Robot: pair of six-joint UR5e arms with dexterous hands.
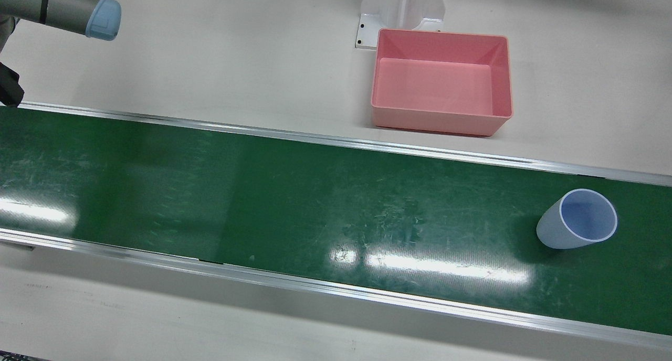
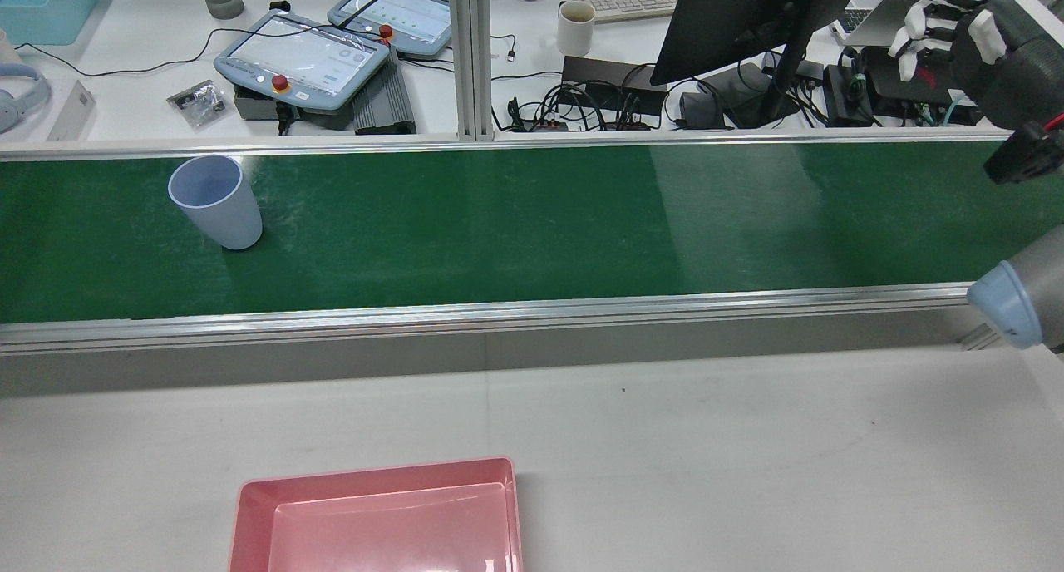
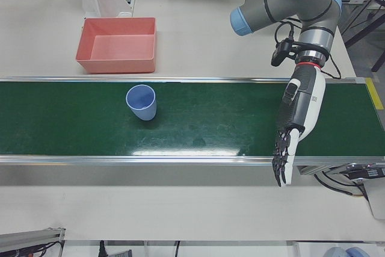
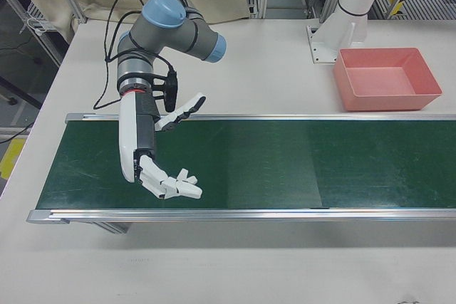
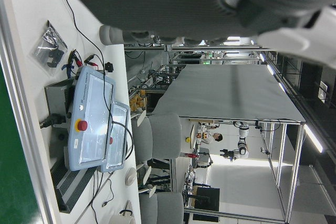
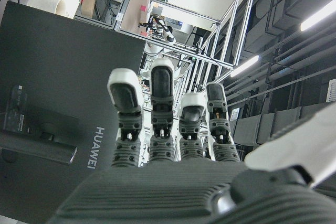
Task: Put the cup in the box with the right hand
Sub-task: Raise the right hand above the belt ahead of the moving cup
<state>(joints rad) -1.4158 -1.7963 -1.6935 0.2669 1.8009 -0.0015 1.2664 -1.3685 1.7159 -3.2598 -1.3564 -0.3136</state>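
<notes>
Green belt runs along the counter [image 1: 210, 62], cup [image 1: 577, 219] upright far from the empty, spread right robot hand [image 4: 153, 154], which must reach it before the pink box [image 1: 441, 88].

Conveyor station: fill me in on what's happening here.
Nothing is being held yet. A pale blue cup stands upright on the green conveyor belt, in front of the empty pink box on the white table. The right robot hand hovers open over the belt's far end, well away from the cup. The left robot hand hangs open over the other end.
</notes>
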